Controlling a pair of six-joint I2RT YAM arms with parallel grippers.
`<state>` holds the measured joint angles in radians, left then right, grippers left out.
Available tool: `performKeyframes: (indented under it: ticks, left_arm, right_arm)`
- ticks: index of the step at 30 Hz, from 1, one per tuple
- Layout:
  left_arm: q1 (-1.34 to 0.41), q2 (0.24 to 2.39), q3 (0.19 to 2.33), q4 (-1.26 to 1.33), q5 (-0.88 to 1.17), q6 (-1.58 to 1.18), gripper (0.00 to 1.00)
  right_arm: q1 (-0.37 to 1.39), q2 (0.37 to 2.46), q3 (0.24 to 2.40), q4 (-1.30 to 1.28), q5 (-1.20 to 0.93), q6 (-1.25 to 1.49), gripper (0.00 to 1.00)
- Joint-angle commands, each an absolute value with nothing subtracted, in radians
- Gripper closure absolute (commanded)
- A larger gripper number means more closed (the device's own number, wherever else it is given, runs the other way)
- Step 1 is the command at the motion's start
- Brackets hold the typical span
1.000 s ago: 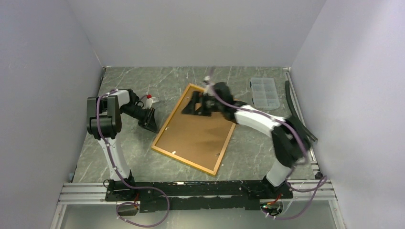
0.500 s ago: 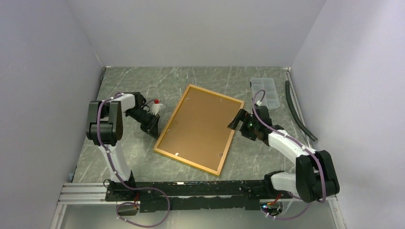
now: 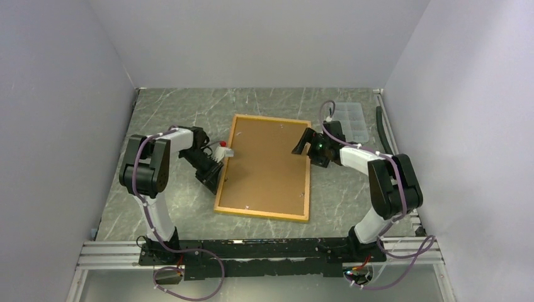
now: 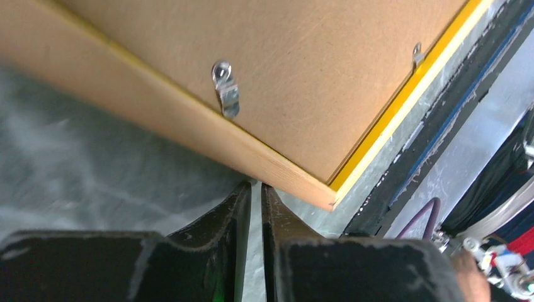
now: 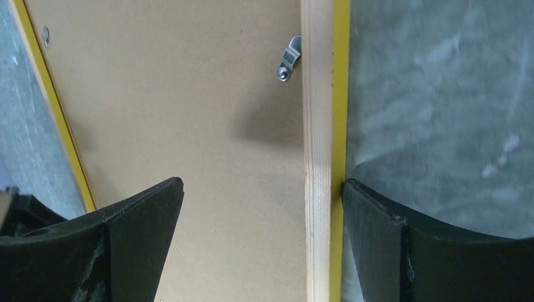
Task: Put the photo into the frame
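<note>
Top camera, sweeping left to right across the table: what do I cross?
In order: left gripper → large yellow-bordered picture frame lying brown back up → right gripper → small clear plastic compartment box → black curved strip at the table's right edge.

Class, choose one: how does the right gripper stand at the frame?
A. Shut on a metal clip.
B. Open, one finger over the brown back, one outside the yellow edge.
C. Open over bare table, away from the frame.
B: the right gripper stands open astride one rail of the frame.
</note>
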<state>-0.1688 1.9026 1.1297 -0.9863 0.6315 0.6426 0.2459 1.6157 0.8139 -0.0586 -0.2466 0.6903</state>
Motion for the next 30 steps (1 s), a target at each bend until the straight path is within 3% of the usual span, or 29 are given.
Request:
performKeyframes:
  ticks: [1, 7, 12, 15, 21, 30]
  left_arm:
    - [-0.266, 1.897, 1.128, -1.015, 0.718, 0.712, 0.80]
    - [-0.292, 1.859, 1.193, -1.151, 0.790, 0.759, 0.76]
    - [-0.063, 1.897, 1.448, -1.235, 0.855, 0.735, 0.70]
    - [0.032, 2.010, 1.582, -1.148, 0.895, 0.578, 0.70]
    - [0.048, 2.182, 1.624, -0.929, 0.925, 0.315, 0.66]
    - [0.048, 2.272, 1.637, -0.889, 1.077, 0.243, 0.61]
  right_arm:
    - [0.269, 1.680, 0.948, -0.039, -0.339, 0.675, 0.00]
    - [0.279, 1.662, 1.024, -0.108, -0.286, 0.646, 0.00]
    - [0.331, 1.618, 1.068, -0.118, -0.237, 0.622, 0.00]
    - [0.383, 1.675, 1.159, -0.131, -0.240, 0.610, 0.00]
    - [0.489, 1.878, 1.400, -0.123, -0.333, 0.559, 0.00]
    - [0.581, 2.157, 1.701, -0.154, -0.420, 0.562, 0.00]
